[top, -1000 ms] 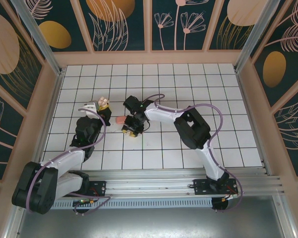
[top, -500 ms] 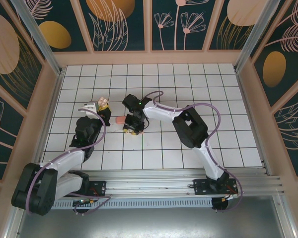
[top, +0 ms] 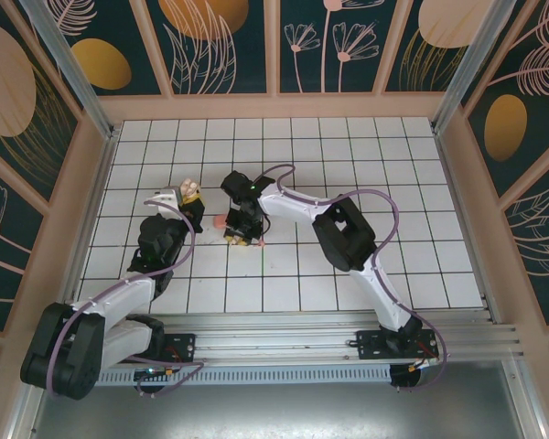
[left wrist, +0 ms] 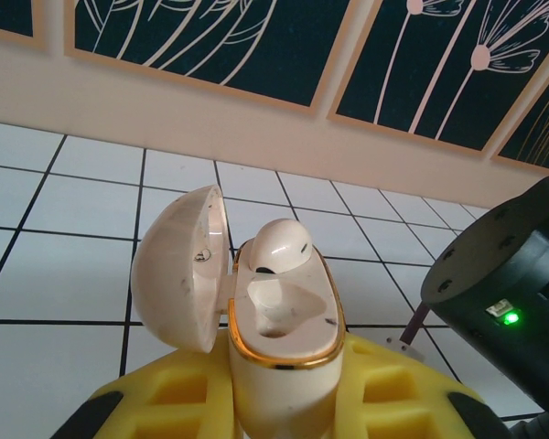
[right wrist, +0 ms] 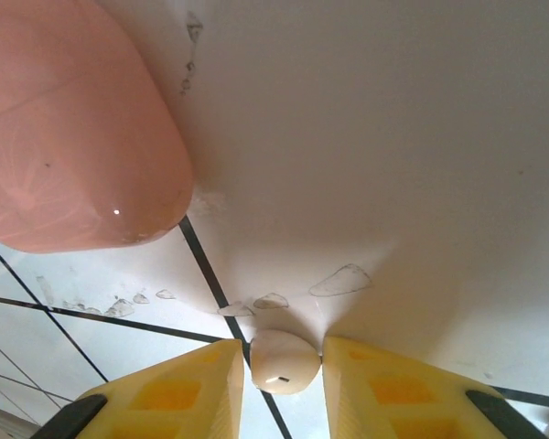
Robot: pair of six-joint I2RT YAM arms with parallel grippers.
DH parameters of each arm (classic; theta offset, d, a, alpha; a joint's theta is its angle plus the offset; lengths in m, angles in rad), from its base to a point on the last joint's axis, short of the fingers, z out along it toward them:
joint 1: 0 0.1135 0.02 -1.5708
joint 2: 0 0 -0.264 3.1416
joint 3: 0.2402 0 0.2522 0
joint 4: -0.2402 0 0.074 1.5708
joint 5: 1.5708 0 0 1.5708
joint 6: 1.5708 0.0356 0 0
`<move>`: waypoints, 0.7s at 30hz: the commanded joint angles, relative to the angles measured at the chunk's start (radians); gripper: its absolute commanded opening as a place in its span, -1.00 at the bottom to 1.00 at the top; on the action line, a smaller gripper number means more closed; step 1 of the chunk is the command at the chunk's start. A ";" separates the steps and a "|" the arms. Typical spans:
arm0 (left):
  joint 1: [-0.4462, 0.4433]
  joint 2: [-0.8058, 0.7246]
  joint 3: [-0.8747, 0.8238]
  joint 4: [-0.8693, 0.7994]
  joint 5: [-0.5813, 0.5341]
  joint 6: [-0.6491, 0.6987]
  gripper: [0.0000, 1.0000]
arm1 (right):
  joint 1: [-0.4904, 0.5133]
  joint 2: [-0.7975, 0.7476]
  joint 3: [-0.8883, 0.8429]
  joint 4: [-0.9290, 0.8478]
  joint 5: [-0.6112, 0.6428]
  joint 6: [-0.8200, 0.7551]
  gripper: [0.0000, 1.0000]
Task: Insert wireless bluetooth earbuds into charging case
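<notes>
Earbud, beige: lying on tile just beside pink case, being flanked closely by jaws of right gripper, narrow, grip unconfirmed. Judged light, smooth, slippery; best pinched across rounded body. Beige charging case, left of pink case, being held open-lidded by left gripper.

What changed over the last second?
The right gripper shifted slightly left, and its fingers closed in on a pale earbud on the table, beside the pink object. The left gripper stayed shut on the open charging case, with a second earbud seated inside.
</notes>
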 commanded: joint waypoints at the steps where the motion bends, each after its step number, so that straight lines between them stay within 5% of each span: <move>1: 0.007 -0.021 0.010 -0.002 -0.017 0.026 -0.74 | 0.016 0.048 0.043 -0.039 0.050 -0.030 -0.46; 12: 0.006 -0.039 0.013 -0.043 -0.015 0.044 -0.74 | 0.019 -0.007 0.012 -0.030 0.127 -0.083 -0.54; 21: 0.007 -0.007 0.011 -0.034 0.148 0.065 -0.75 | -0.002 -0.296 -0.306 0.180 0.242 -0.190 -0.56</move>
